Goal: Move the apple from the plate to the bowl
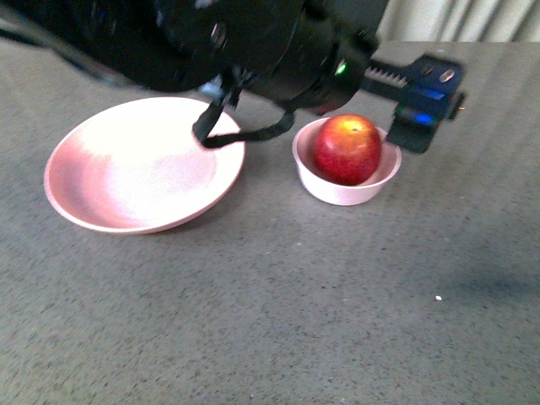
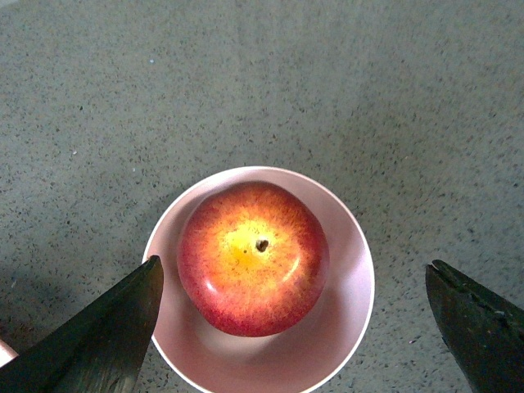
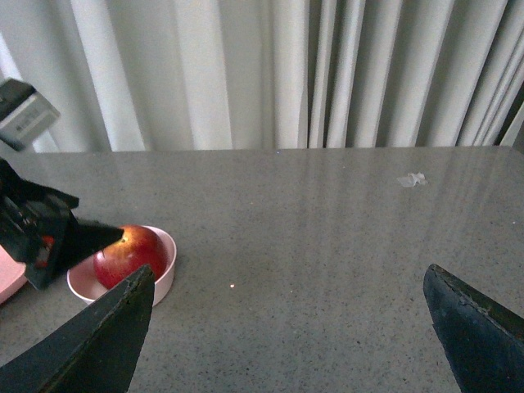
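The glossy red apple (image 1: 348, 149) sits inside the small pale bowl (image 1: 342, 196), its yellow stem patch facing up. To the bowl's left lies the wide pink plate (image 1: 126, 169), with nothing on it. My left gripper (image 1: 426, 105) hovers over the bowl, open. In the left wrist view its dark fingers flank the bowl (image 2: 356, 286) and the apple (image 2: 254, 258) without touching either, the left gripper (image 2: 295, 264) centred above. My right gripper (image 3: 288, 274) is open over bare table, off to one side of the bowl (image 3: 166, 260) and apple (image 3: 123, 255).
The grey speckled table (image 1: 337, 321) runs back to a pale curtain (image 3: 270, 74). A small white scrap (image 3: 412, 178) lies near the table's far edge. My left arm's black body (image 1: 211, 42) spans the top of the front view, with a cable looping over the plate's rim.
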Motion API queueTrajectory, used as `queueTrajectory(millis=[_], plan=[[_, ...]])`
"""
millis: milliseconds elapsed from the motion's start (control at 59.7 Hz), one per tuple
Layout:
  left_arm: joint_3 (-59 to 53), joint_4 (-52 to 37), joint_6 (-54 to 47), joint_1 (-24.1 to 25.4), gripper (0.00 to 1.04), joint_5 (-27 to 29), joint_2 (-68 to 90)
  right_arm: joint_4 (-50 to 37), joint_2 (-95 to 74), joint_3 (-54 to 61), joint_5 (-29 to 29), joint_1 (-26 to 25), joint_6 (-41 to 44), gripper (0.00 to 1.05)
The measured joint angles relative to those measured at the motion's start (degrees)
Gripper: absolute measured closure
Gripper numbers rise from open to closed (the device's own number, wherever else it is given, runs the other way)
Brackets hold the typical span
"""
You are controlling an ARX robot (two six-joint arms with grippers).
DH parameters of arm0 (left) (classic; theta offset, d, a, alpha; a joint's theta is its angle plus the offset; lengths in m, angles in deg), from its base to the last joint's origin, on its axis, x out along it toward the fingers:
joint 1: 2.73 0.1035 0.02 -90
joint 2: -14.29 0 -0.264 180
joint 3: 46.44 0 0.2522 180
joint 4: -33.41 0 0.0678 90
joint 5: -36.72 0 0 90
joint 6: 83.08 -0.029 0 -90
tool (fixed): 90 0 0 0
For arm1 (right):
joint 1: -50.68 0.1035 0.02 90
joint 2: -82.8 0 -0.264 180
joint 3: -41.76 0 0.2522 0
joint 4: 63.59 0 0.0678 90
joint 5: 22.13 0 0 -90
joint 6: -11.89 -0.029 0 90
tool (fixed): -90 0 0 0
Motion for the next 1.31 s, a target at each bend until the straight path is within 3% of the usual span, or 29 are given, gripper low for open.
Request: queueTrajectory(millis=[134,285,368,435,536,737,955,1156,1306], plan=[[-1.2,0.6,2.6,3.9,0.09,-3.3,-4.1,0.0,0.0,0.0,0.0,0.0,0.0,0.09],[-3.6,0.1,4.8,13.9,0.09,-6.2,-6.7,0.0,0.0,0.0,0.0,0.0,0.0,0.09],[-12.8,-20.6,1.7,18.4,0.24,11.9,-7.9,0.0,0.0,0.0,0.1,0.0,0.0,0.09],[-20.6,-31.4,0.5,22.1,0.35,16.9,-11.1,0.0,0.0,0.0,0.0,0.0,0.0,0.09],[-30.8,-40.5,-0.3,26.5,0.55,17.2,-19.5,0.0,0.0,0.0,0.0,0.0,0.0,0.09],[-46.8,-42.8,-0.9,29.5,1.03,12.4,-30.8,0.0,0.0,0.0,0.0,0.0,0.0,0.09],[-57.2,-45.7,-1.0,32.6,1.03,10.0,-39.1,0.0,0.0,0.0,0.0,0.0,0.0,0.09],[-62.7,-40.3,-1.1,36.0,1.03,4.9,-49.8,0.0,0.0,0.0,0.0,0.0,0.0,0.09],[-65.2,-35.1,-1.1,37.9,1.03,4.5,-57.3,0.0,0.0,0.0,0.1,0.0,0.0,0.09]])
